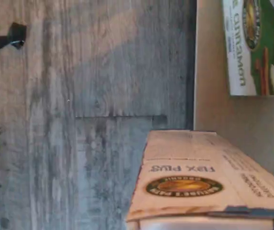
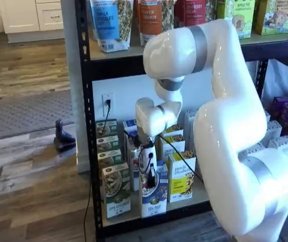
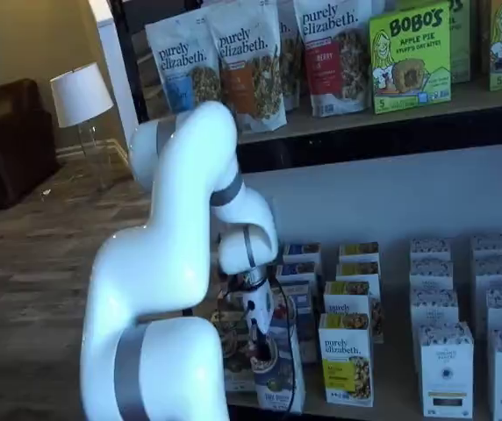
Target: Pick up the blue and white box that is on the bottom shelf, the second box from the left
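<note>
The blue and white box (image 2: 154, 197) stands upright at the front of the bottom shelf (image 2: 134, 214), between a green and white carton (image 2: 117, 189) and a yellow and white carton (image 2: 182, 177). It also shows in a shelf view (image 3: 279, 384). My gripper (image 2: 151, 174) hangs down at the box's top, its black fingers against the upper front with a cable beside them; it shows in both shelf views (image 3: 255, 340). No gap or grip is plain. The wrist view shows the box's tan top flap (image 1: 194, 184) very close, with the green carton (image 1: 259, 43) beyond it.
The rack's black front post (image 2: 86, 126) stands left of the cartons. More cartons fill the rows behind and to the right (image 3: 444, 368). Bags and boxes line the upper shelf (image 3: 339, 53). A wall outlet with a cable (image 2: 107, 101) sits behind. A dark object (image 2: 63, 137) lies on the wood floor.
</note>
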